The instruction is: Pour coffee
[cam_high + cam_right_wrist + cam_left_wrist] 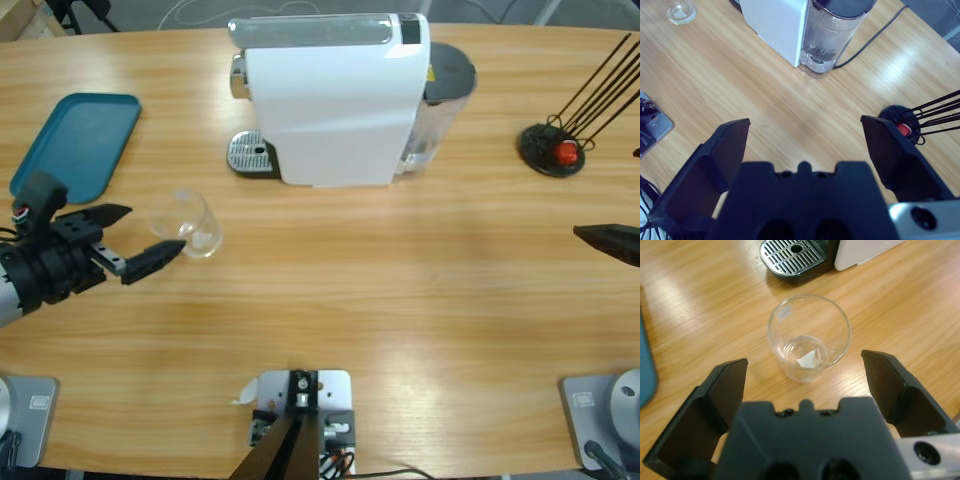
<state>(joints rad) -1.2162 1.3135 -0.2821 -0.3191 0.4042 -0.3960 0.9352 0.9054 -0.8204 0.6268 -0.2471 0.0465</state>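
A clear glass tumbler (187,222) stands upright on the table in front of the white coffee machine (330,100), a little left of its metal drip tray (250,154). The tumbler (808,337) looks empty, and no amber coffee shows in it. My left gripper (150,228) is open just left of the glass, its jaws spread to either side without touching it. In the left wrist view the gripper (805,362) frames the tumbler between its fingers. My right gripper (805,124) is open and holds nothing. It hangs above bare table at the right edge (610,240), far from the glass (681,12).
A teal tray (75,145) lies at the back left. The machine's clear water tank (832,35) and its black cable sit at its right side. A black wire capsule holder (555,150) with a red capsule stands at the back right.
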